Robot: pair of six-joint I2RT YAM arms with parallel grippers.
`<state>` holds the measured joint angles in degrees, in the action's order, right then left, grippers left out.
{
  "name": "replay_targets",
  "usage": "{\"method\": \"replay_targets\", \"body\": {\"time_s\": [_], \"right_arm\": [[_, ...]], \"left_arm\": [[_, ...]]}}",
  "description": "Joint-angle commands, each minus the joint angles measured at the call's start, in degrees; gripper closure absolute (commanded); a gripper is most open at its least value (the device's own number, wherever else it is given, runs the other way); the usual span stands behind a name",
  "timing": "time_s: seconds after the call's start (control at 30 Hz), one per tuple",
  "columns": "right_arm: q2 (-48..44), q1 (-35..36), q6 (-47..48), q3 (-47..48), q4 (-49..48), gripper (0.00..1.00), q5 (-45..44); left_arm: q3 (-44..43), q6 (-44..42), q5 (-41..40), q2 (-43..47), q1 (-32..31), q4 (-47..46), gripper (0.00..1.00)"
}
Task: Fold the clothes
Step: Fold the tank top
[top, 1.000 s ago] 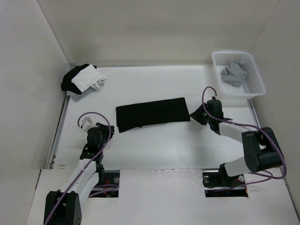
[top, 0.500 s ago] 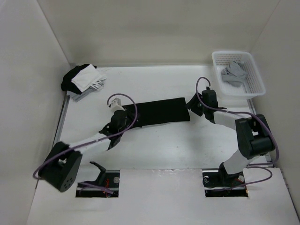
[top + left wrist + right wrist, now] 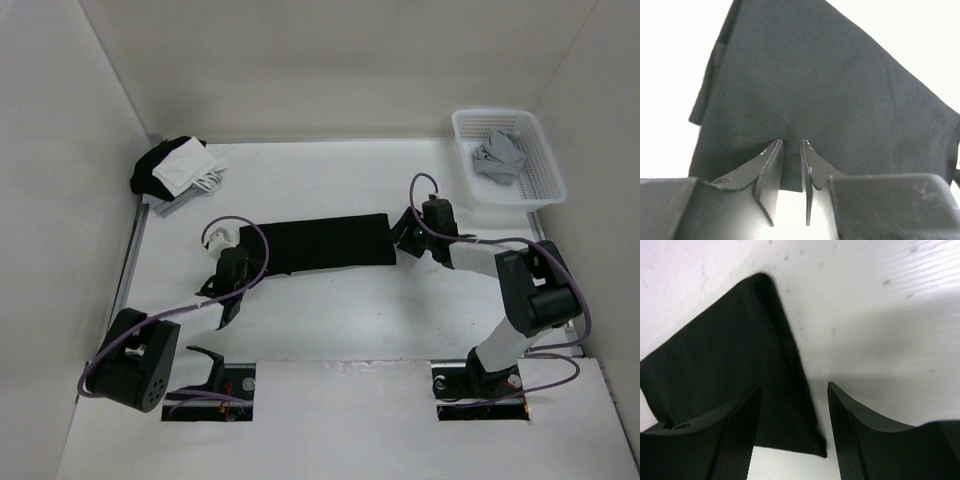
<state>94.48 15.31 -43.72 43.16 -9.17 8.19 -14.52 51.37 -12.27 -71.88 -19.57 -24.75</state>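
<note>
While the black T-shirt (image 3: 325, 242) lies as a long flat band across the middle of the surface (image 3: 340, 320), both arms sit low at its two ends. I read this as the grasp before the next fold. The right tool (image 3: 794, 385) has its jaws wide apart, one finger over the cloth's end and the other over bare surface. The left tool (image 3: 791, 144) has its jaws almost together at the opposite edge, and whether they nip any fabric I cannot tell. The next move probably calls for a firm pinch through every layer, then an even lift.
</note>
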Motion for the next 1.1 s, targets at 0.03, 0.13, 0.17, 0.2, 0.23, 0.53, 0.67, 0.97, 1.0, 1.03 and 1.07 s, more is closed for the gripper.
{"method": "replay_targets", "body": {"time_s": [0.03, 0.13, 0.17, 0.2, 0.23, 0.53, 0.67, 0.97, 1.0, 1.03, 1.07], "right_arm": [[-0.7, 3.6, -2.1, -3.2, -1.6, 0.39, 1.8], [1.0, 4.3, -2.9, -4.0, -3.3, 0.4, 3.0], [1.6, 4.3, -3.6, -4.4, -4.4, 0.42, 3.3], [2.2, 4.3, -4.4, -4.7, -5.4, 0.42, 4.0], [2.8, 3.9, -5.2, -4.9, -6.6, 0.42, 4.7], [5.6, 2.2, -10.5, -6.1, -13.9, 0.84, 3.2], [-4.5, 2.5, -8.9, -9.8, -10.4, 0.95, -1.3], [-38.2, 5.4, -3.9, -20.3, 12.1, 0.97, -11.4], [-41.6, 6.1, -3.9, -20.5, 15.0, 0.97, -12.8], [-44.8, 6.5, -3.9, -20.5, 18.0, 0.97, -13.9], [-47.5, 6.7, -3.9, -20.2, 20.7, 0.97, -14.6]], "left_arm": [[0.3, 0.1, -0.7, 6.8, 2.5, 3.8, 0.77], [-0.5, -0.9, -0.8, 11.3, 1.8, 5.0, 0.75], [-1.2, -1.4, -1.1, 12.8, 1.3, 5.2, 0.75], [-1.7, -1.6, -1.1, 13.3, 0.8, 4.9, 0.75], [-2.4, -1.9, -1.1, 13.6, 0.3, 4.5, 0.75], [-6.7, -2.4, 0.2, 11.7, -3.8, 2.9, 0.75], [-7.0, -2.4, 0.1, 8.2, -6.6, 1.0, 0.75], [-12.8, 2.8, -4.5, -5.2, -26.0, -6.8, 0.77], [-14.0, 3.5, -5.6, -6.7, -28.4, -7.9, 0.77], [-15.0, 3.9, -6.4, -7.9, -30.7, -9.0, 0.78], [-15.5, 4.3, -7.2, -9.0, -32.4, -10.0, 0.79]]}}
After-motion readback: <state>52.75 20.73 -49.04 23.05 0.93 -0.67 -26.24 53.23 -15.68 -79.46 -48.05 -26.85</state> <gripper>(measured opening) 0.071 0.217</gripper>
